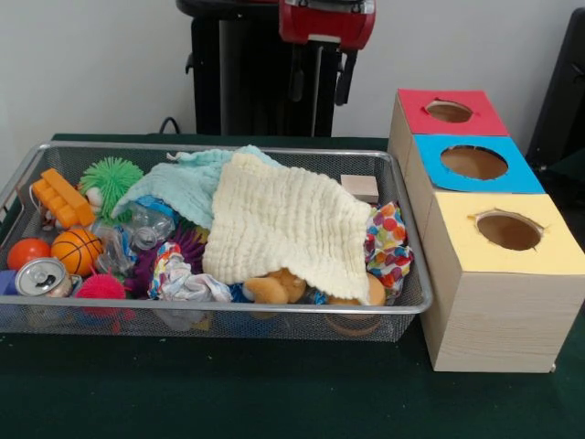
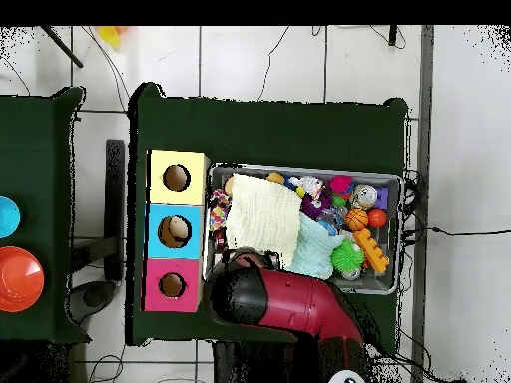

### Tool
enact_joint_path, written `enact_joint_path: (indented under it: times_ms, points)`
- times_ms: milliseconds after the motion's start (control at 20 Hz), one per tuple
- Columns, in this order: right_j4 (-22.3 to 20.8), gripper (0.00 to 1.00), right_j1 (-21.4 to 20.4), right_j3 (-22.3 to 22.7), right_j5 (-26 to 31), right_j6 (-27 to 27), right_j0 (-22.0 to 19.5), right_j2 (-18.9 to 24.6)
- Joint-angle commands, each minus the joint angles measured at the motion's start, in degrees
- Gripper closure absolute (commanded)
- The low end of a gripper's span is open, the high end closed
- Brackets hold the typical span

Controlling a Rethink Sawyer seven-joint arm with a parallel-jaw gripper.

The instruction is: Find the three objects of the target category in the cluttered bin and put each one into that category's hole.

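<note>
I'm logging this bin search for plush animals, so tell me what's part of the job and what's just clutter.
Job:
- wire bin
- tan plush peeking from under yellow cloth
- three holed boxes: red, blue, yellow

Clutter:
- yellow cloth
- mint cloth
- basketball
- can
- green spiky ball

place: robot lab | cues: red arm (image 2: pixel 299 304) mounted at green-covered table (image 2: pixel 269 125) | tiled floor (image 2: pixel 259 60) crossed by loose cables (image 2: pixel 284 45) | colour-topped sorting boxes (image 1: pixel 484 229) laid out | plain wall (image 1: pixel 91 64)
</note>
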Motion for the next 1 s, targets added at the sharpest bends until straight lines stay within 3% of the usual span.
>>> enact_joint_path:
  times_ms: [50,300,600,1000]
  points:
    - [-3.90,0.00,3.33,-3.45,-6.60,2.66,-3.70,5.39]
    - [-4.84,0.00,5.04,-4.34,-8.84,1.74,-5.97,7.46]
    - [-4.97,0.00,4.03,-4.49,-9.15,2.65,-6.33,8.34]
    - [-4.69,0.00,6.13,-6.57,-10.65,3.40,-6.43,9.83]
